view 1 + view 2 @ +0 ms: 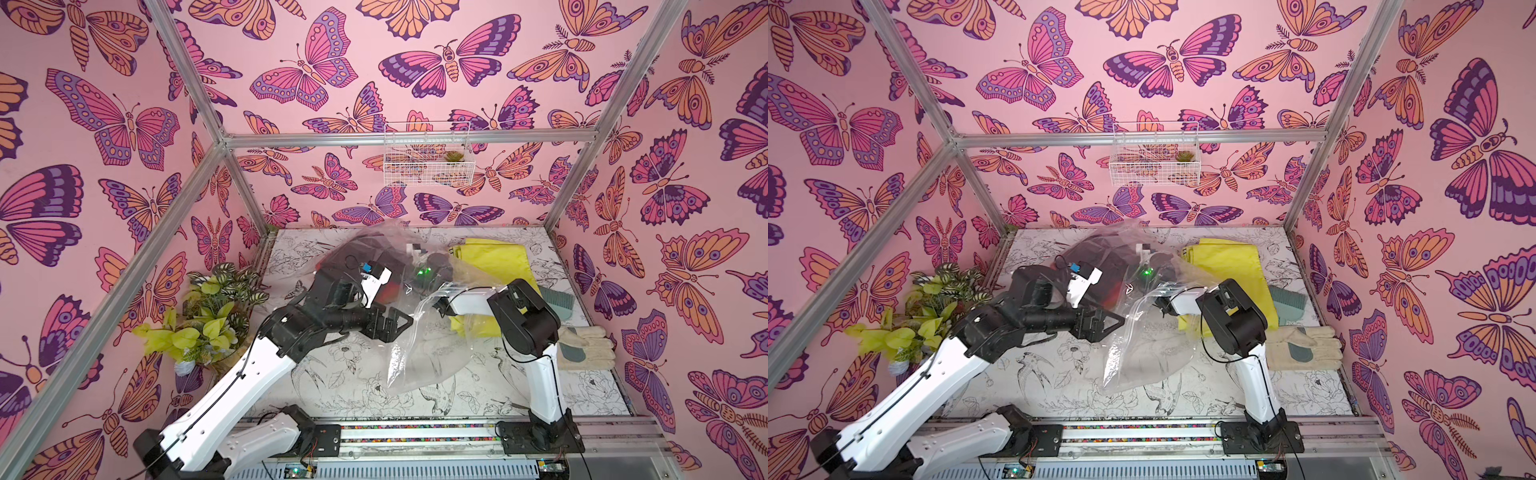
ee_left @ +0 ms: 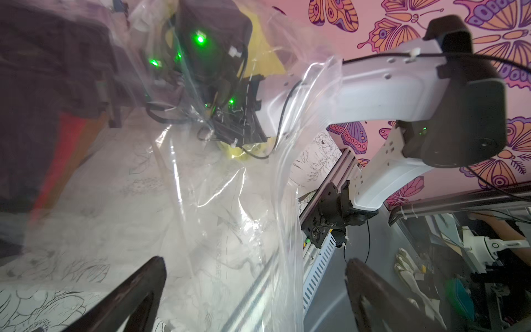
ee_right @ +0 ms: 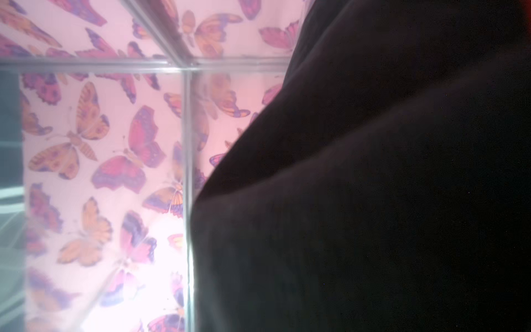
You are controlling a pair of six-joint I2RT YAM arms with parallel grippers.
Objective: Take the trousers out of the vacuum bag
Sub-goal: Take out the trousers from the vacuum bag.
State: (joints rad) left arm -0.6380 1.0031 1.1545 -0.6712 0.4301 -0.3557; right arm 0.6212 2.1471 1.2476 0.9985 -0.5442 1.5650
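Black trousers [image 3: 373, 201] are seen inside the vacuum bag [image 1: 419, 353] on the table [image 1: 332, 382] (yellow trousers [image 1: 494, 257] lie just outside it). The right gripper [image 2: 161, 82] is buried within, its grip not discernible; the left gripper [image 2: 253, 293] is held spread wide beside the bag.

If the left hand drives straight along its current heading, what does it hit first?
The vacuum bag. The left hand is open and its line runs into the bag's loose clear plastic, right ahead in the left wrist view. Beyond that film sits the right arm; depth between them is unclear.
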